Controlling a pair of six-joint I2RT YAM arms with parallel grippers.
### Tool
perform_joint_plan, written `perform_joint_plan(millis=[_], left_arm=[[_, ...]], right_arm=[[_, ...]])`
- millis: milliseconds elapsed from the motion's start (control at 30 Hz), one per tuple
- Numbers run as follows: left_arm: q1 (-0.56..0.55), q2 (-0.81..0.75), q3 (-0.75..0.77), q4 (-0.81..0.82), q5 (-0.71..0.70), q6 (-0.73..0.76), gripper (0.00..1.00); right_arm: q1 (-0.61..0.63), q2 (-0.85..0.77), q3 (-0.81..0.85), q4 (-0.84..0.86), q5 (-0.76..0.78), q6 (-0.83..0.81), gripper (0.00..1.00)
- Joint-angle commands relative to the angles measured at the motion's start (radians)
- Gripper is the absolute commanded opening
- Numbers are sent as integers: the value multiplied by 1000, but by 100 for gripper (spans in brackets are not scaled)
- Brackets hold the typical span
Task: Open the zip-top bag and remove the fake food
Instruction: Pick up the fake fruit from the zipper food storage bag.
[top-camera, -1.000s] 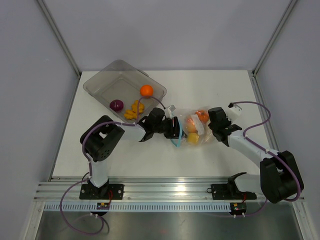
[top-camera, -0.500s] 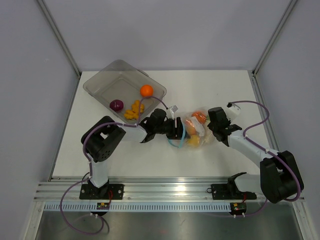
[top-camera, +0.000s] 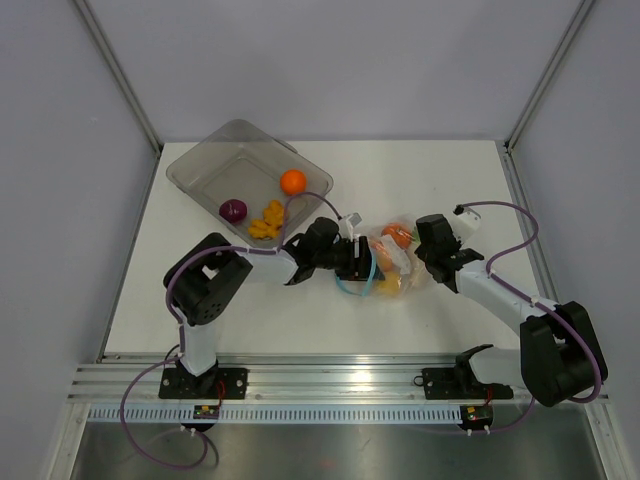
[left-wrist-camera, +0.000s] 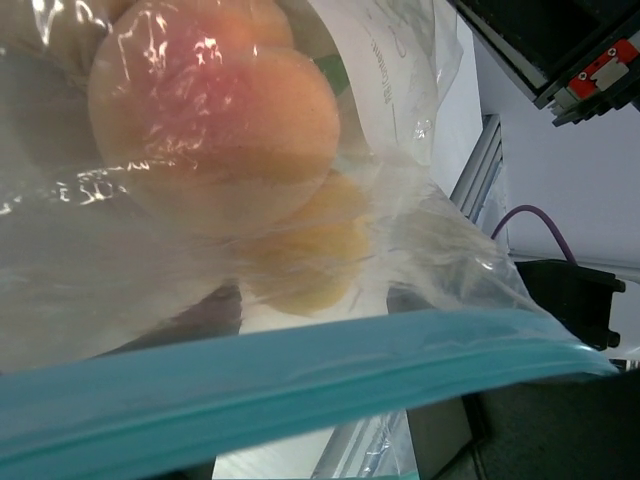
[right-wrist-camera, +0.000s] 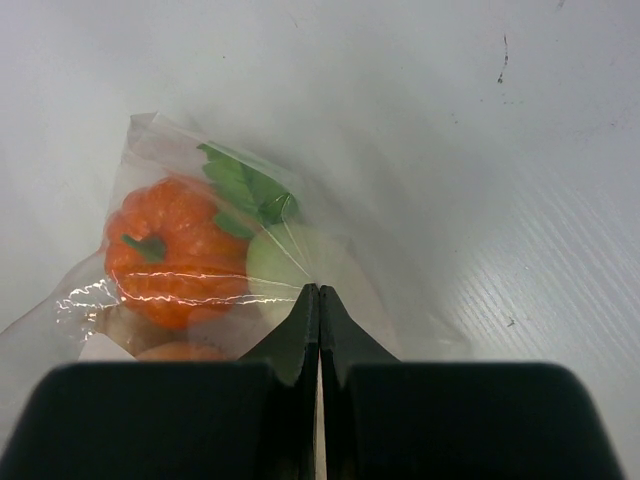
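Left end effector (top-camera: 358, 262) has slid right against the zip-top bag (top-camera: 392, 268)

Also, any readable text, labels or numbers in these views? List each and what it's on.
No text is legible in any view.
Faint grey print on the zip-top bag, left wrist view: too blurred to read.
Red tag on black hardware at the top right of the left wrist view: no characters can be made out.
Small stickers by the arm bases, top view: too small to read.
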Motion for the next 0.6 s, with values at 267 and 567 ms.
perform_joint_plan(millis=[267, 567], left_arm=[[-22, 16, 62, -44, -55, 61, 67], [-59, 23, 102, -88, -86, 93, 73]], right_arm=[[4, -79, -10, 74, -10, -29, 0], [5, -46, 13, 67, -56, -54, 0]])
